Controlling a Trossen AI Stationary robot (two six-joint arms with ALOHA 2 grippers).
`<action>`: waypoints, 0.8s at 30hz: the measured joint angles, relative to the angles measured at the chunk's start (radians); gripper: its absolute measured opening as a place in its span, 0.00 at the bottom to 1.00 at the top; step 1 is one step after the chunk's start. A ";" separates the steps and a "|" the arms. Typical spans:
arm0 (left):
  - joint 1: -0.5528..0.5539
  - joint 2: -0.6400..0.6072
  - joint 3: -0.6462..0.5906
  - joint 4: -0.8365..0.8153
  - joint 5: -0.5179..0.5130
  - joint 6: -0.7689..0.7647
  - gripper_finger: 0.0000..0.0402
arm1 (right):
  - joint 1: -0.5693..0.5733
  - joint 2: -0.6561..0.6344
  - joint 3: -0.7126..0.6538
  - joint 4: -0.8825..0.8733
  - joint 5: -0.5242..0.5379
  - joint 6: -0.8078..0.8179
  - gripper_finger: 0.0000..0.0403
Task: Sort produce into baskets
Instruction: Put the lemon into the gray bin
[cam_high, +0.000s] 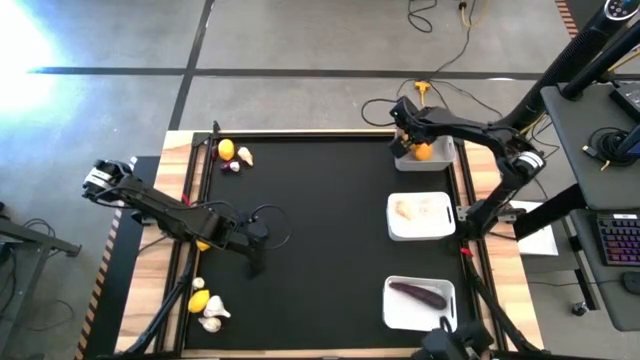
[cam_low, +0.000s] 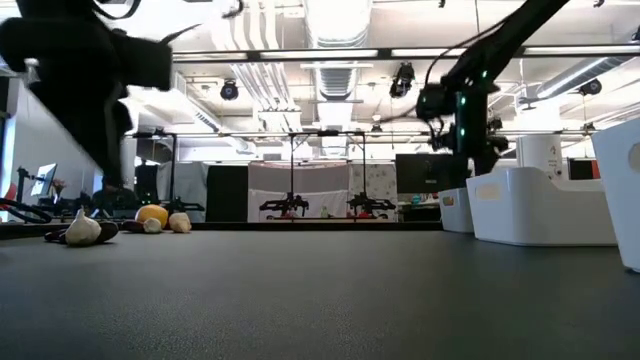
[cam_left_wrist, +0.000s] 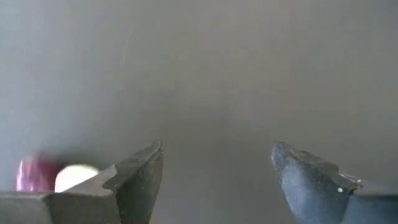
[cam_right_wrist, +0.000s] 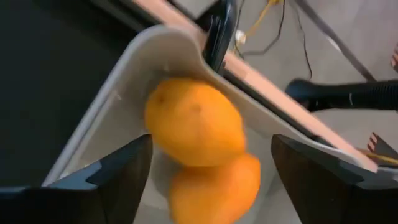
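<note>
- The right claw (cam_right_wrist: 208, 180) hangs over the basket (cam_high: 440, 160) at the far right corner of the table, its two fingers spread wide with nothing between them.
- Directly under it, two lemons (cam_right_wrist: 194, 123) lie inside that basket, one stacked against the other; neither finger touches them, so they look released rather than held.
- The left claw (cam_left_wrist: 214, 174) is low over the bare mat (cam_high: 320, 230) near the left edge, also spread wide and holding nothing.
- Produce not yet sorted sits in two clusters along the left edge: a lemon (cam_high: 226, 150), a pale garlic bulb (cam_high: 245, 156) and a small purple bit (cam_high: 234, 166) at the far left corner, and more lemons and garlic (cam_high: 205, 305) at the near left corner.
- The middle basket (cam_high: 420, 230) on the right edge holds pale bulbs; the near one (cam_high: 395, 310) holds an eggplant (cam_high: 418, 293).
- Judgement on handling: the lemons seem firm, light and smooth, likely to roll, so a grip across the widest middle should suit.
- Garlic looks lumpy with a papery skin; a gentle pinch around the fat body rather than the tip seems safer.
- The near left cluster lies close beside the left claw, towards the near edge, and is the likeliest next pick.
</note>
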 joint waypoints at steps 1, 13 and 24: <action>0.000 0.000 0.012 -0.054 0.023 -0.033 0.70 | 0.011 -0.023 0.001 -0.002 0.000 0.001 0.81; 0.043 0.003 0.069 -0.630 0.240 -0.299 0.70 | 0.516 -0.427 -0.149 0.214 -0.005 0.193 0.81; 0.261 0.089 0.027 -0.647 0.284 0.012 0.70 | 0.945 -0.519 -0.167 0.415 0.188 0.188 0.81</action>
